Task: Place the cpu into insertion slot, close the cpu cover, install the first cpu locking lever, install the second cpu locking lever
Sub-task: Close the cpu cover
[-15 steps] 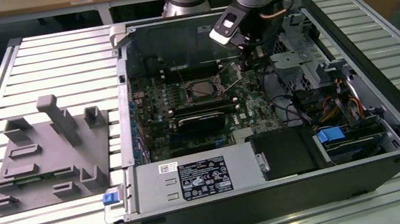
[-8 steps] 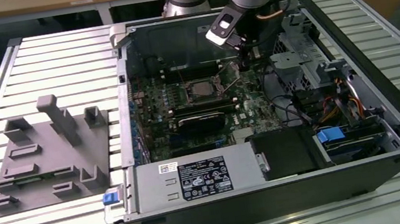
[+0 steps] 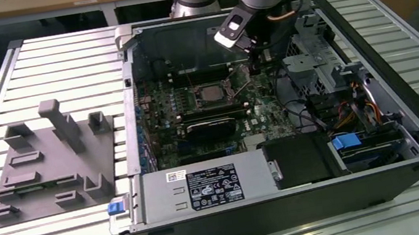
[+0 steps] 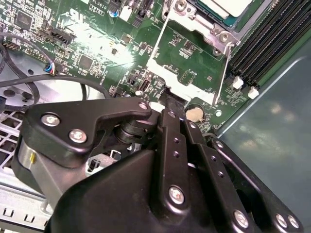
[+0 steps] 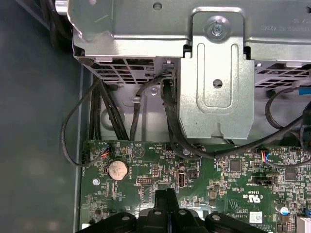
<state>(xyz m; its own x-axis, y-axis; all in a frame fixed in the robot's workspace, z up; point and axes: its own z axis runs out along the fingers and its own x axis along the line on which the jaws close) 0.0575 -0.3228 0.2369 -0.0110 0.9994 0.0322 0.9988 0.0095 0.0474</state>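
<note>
Closed fingers (image 5: 159, 201) over the motherboard (image 5: 233, 184), beside the seated cpu (image 3: 210, 95).
From the exterior view's left: a grey fixture (image 3: 49, 160) on the counter (image 3: 59, 59), then the cpu lying in the insertion slot (image 3: 229, 96), then the gripper (image 3: 258, 60) just beside it, fingers pressed together.
</note>
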